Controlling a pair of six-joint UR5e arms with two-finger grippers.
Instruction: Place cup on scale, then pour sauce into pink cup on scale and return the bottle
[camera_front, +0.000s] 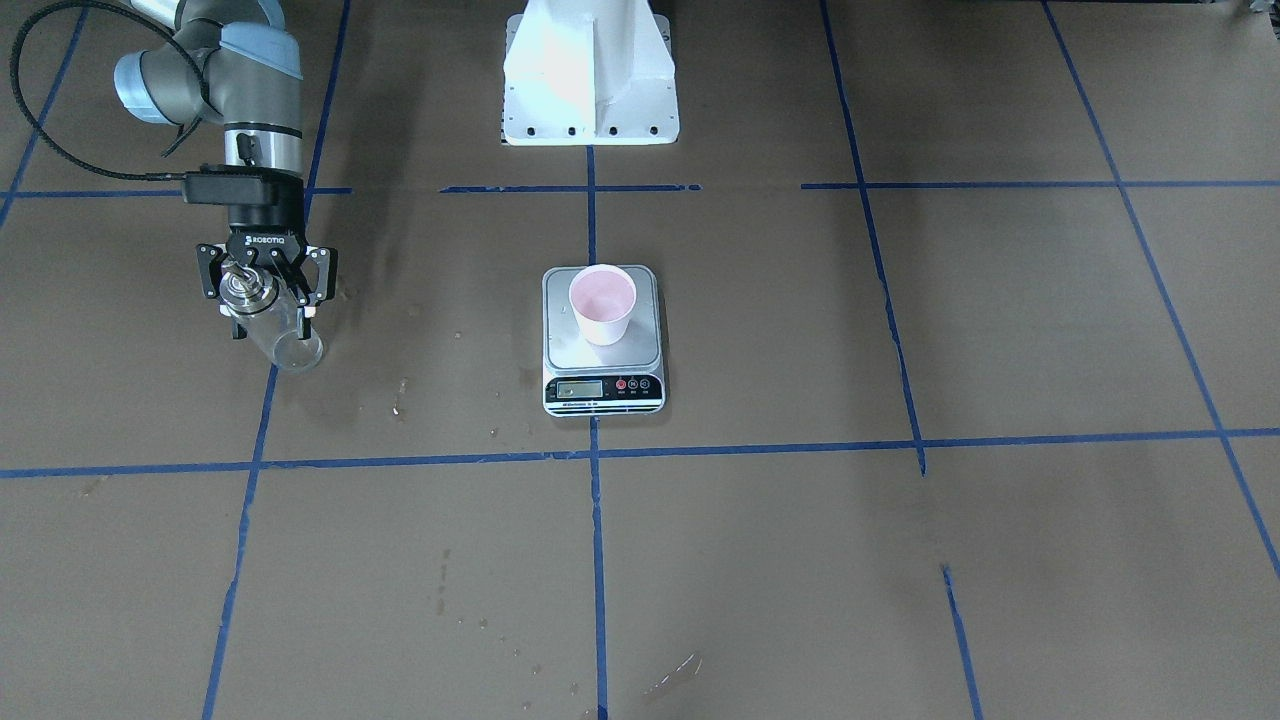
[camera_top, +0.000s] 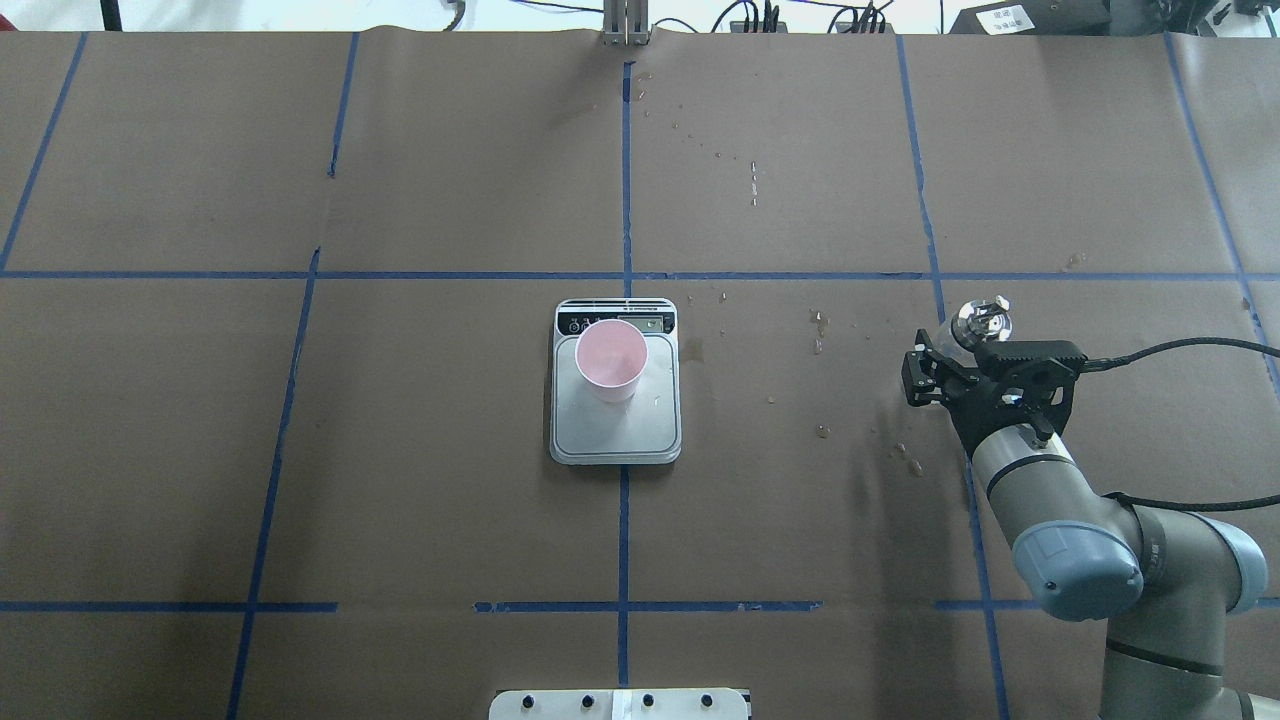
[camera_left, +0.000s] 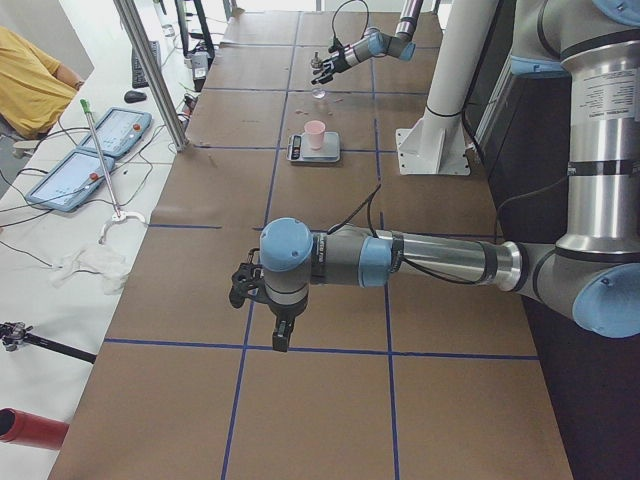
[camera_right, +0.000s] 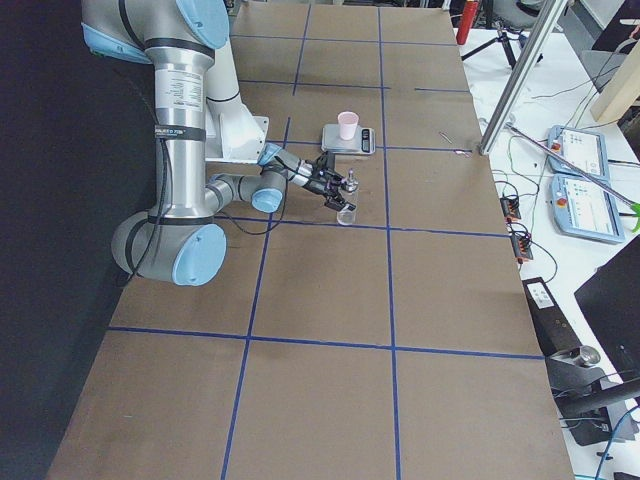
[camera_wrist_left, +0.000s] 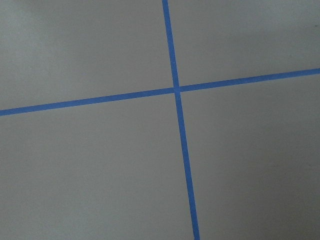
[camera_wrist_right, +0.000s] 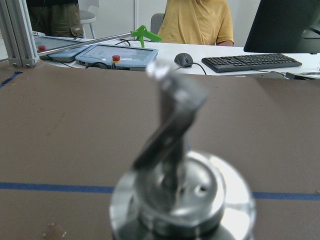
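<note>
The pink cup (camera_front: 602, 303) stands upright on the silver platform of the scale (camera_front: 603, 390) at the table's middle; cup (camera_top: 611, 358) and scale (camera_top: 615, 435) also show in the overhead view. I cannot see any liquid in the cup. The clear glass bottle (camera_front: 290, 340) stands upright on the table to the robot's right, far from the scale. My right gripper (camera_front: 270, 318) is opening around the bottle's upper body, below its silver cap (camera_top: 980, 322). The right wrist view shows the cap and spout (camera_wrist_right: 180, 200) close up. My left gripper (camera_left: 245, 290) hovers over bare table; it is open.
The white robot pedestal (camera_front: 590, 80) stands behind the scale. Dried drops and stains (camera_top: 820, 330) mark the brown paper between scale and bottle. Blue tape lines grid the table. A person in yellow (camera_wrist_right: 200, 20), tablets and a keyboard are beyond the far edge.
</note>
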